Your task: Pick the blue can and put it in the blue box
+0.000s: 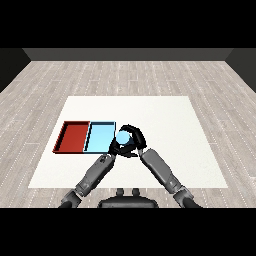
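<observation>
The blue can (123, 137) shows as a light blue round shape at the right edge of the light blue tray (99, 138). My right hand (136, 136) comes in from the lower right, and its fingers and thumb curl round the can from above and from the right. Just below and left of the can, my left hand (114, 147) lies over the tray's near right corner. It partly overlaps the right hand, and I cannot tell whether it touches the can. The can's lower part is hidden by the hands.
A red tray (73, 136) lies directly left of the blue tray, sharing a side with it. Both sit on the left half of the white table (165, 120). Grey plank floor surrounds the table.
</observation>
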### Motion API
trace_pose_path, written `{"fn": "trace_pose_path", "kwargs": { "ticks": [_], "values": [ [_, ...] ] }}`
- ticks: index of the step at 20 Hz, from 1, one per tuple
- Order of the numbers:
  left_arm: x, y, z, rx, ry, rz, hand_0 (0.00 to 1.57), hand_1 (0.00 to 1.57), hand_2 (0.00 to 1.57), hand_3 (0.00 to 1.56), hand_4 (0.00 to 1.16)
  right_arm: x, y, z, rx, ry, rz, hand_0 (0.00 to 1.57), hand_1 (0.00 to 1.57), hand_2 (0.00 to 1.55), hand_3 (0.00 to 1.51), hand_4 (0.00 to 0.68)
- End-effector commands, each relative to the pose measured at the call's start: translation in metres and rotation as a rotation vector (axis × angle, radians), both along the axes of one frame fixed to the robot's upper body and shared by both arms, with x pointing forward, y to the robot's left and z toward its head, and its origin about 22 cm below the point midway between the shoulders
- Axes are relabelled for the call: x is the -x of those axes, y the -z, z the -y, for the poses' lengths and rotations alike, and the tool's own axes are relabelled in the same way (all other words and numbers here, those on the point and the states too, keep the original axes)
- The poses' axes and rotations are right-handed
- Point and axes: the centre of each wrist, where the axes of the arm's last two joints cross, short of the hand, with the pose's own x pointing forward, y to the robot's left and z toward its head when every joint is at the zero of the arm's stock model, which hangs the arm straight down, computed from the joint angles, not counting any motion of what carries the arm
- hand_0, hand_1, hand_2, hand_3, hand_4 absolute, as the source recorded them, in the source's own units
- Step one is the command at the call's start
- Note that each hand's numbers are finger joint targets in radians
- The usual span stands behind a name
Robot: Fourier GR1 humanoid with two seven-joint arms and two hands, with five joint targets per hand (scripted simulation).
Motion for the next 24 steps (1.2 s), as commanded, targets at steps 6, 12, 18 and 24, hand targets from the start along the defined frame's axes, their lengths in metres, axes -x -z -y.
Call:
{"fn": "trace_pose_path", "kwargs": {
  "ticks": [6, 12, 18, 24],
  "values": [
    [0.005, 0.007, 0.002, -0.200, -0.069, 0.065, 0.27, 0.27, 0.52, 0.00, 0.57, 0.013, -0.002, -0.025, 0.026, -0.049, 0.012, 1.28, 1.28, 1.42, 1.40, 0.613],
    [0.001, -0.007, 0.023, -0.308, -0.076, 0.139, 0.39, 0.39, 0.57, 0.09, 0.13, 0.011, -0.011, -0.038, 0.023, -0.082, 0.027, 1.48, 1.48, 1.47, 1.40, 0.599],
    [-0.012, -0.012, 0.015, -0.155, -0.166, 0.094, 0.45, 0.45, 0.65, 0.35, 0.72, 0.008, -0.012, -0.030, 0.001, -0.092, 0.031, 1.45, 1.45, 1.45, 1.40, 0.598],
    [-0.007, -0.009, 0.014, -0.162, -0.159, 0.104, 0.73, 0.73, 0.82, 0.64, 0.67, 0.017, -0.006, -0.043, -0.007, -0.097, -0.004, 1.44, 1.44, 1.45, 1.39, 0.600]
  ]
}}
